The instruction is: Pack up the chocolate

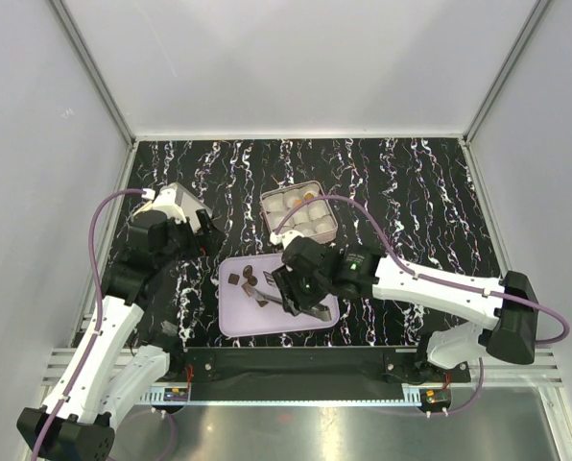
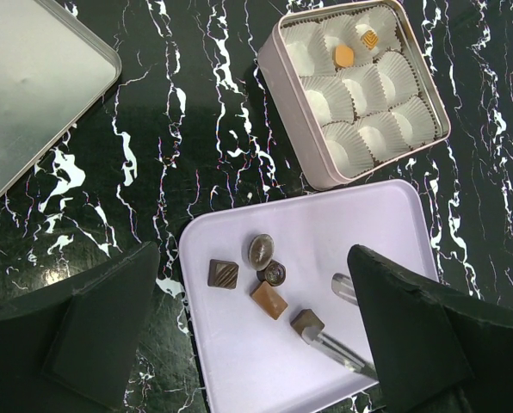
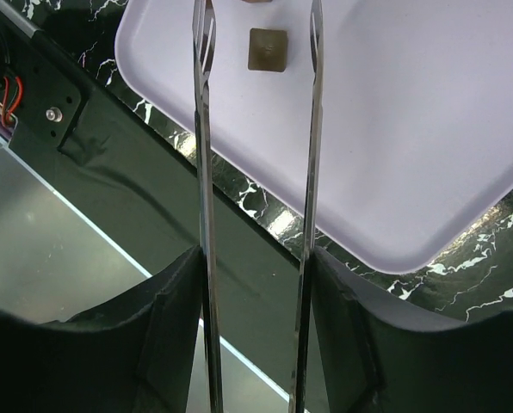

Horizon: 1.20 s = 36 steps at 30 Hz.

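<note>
So the right claw [image 3: 255,284] is clamped on a pair of tongs [image 3: 203,172], whose tips stand apart on either side of 1 dark chocolate [image 3: 267,49], not pinching it yet. That piece lies flat on the lavender tray [image 3: 429,129], toward the 6 o'clock edge in the left wrist view. I'd say we're mid-pick: next is squeezing the tips in gently, lifting, then carrying it to an empty cup [image 2: 351,146] in the tin [image 2: 282,103] at 1 o'clock. It's squarish, so no real long axis, and its sides run parallel to the blades, which point at 10 o'clock. The left claw [image 2: 252,254] hangs wide open, holding nothing.
</note>
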Each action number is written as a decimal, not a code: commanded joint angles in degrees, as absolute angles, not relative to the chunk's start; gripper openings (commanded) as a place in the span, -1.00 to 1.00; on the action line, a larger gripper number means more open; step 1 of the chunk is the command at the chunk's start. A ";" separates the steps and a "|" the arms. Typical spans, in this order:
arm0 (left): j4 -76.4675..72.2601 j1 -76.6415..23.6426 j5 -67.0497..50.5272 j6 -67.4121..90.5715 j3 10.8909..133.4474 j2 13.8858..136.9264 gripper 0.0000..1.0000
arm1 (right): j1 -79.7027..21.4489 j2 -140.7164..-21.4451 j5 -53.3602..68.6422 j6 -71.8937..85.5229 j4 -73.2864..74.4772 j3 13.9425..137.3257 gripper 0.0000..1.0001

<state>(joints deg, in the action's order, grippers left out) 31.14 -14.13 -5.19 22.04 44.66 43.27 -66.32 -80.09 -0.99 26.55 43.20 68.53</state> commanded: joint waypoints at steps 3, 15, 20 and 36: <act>29.71 -13.80 -4.04 21.53 46.50 43.07 0.98 | -70.22 -81.82 -7.12 29.53 41.57 69.87 0.13; 29.62 -13.80 -4.39 21.53 46.58 42.98 0.98 | -74.97 -86.39 -11.42 30.85 44.30 69.52 0.10; 29.44 -13.80 -4.66 21.62 46.58 43.15 0.98 | -75.94 -87.45 -11.95 31.02 45.44 69.87 0.05; 29.44 -13.80 -4.83 21.62 46.58 43.24 0.98 | -75.94 -85.35 -18.01 29.09 53.87 79.89 -0.27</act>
<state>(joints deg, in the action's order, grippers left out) 31.16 -14.11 -5.15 22.04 44.66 43.27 -75.70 -87.44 -14.06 29.82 52.14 75.94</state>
